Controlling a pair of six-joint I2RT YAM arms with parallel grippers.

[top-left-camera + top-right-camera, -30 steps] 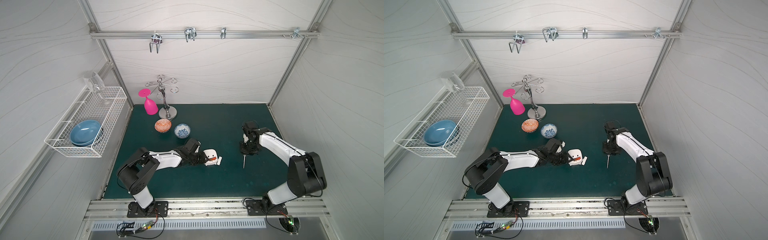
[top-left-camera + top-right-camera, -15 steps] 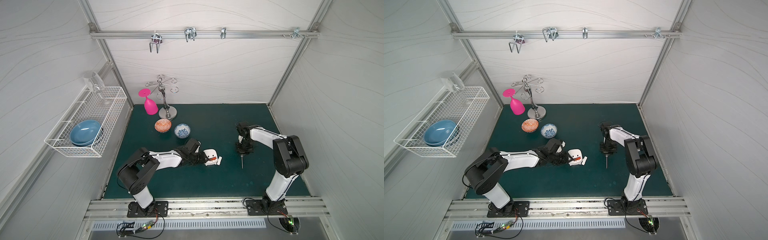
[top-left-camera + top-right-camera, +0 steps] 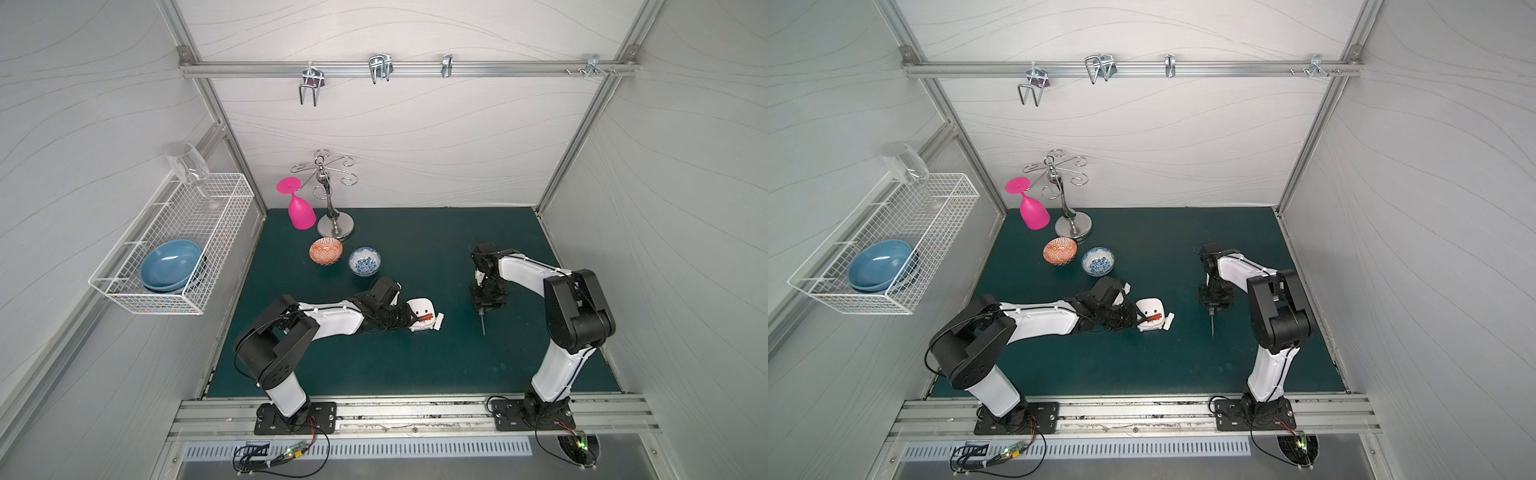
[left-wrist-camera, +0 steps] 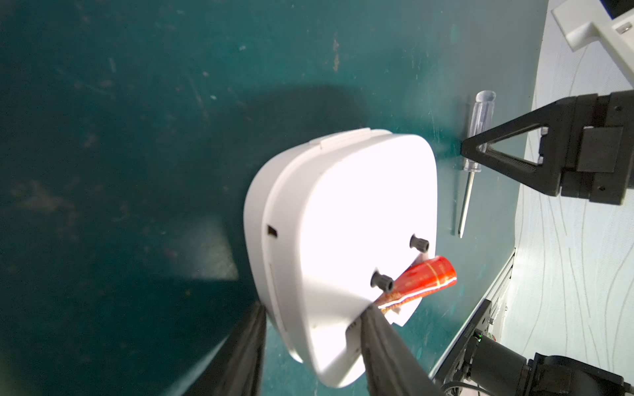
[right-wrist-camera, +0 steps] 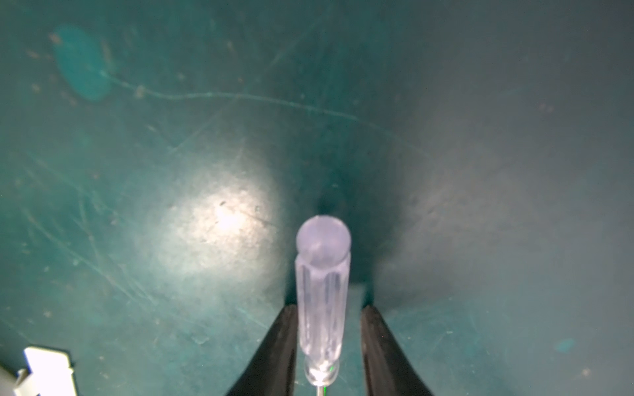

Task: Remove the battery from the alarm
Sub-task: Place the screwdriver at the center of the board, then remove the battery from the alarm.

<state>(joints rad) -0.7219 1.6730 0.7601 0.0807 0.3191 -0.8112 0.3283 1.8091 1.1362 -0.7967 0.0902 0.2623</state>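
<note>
**Battery levered up, ready to be pulled**

In both top views, the left gripper (image 3: 409,318) pinches the one small white rounded-square alarm (image 3: 422,308) near the middle of the table (image 3: 415,365). One loose white cover (image 3: 439,320) lies just beside it. One orange-patterned bowl (image 3: 326,251) and one blue-patterned bowl (image 3: 364,261) sit nearer the back edge.

In the left wrist view, the one red-orange cylindrical battery (image 4: 425,279) juts tilted from the alarm's back.

In the right wrist view, the right gripper (image 5: 329,308) stands spread around the one clear-handled screwdriver (image 5: 322,291), which lies on the table. It does not clamp it.

Extraction seems to be the step in hand. Next, the right gripper should probably cross over and pinch the battery's free end.
</note>
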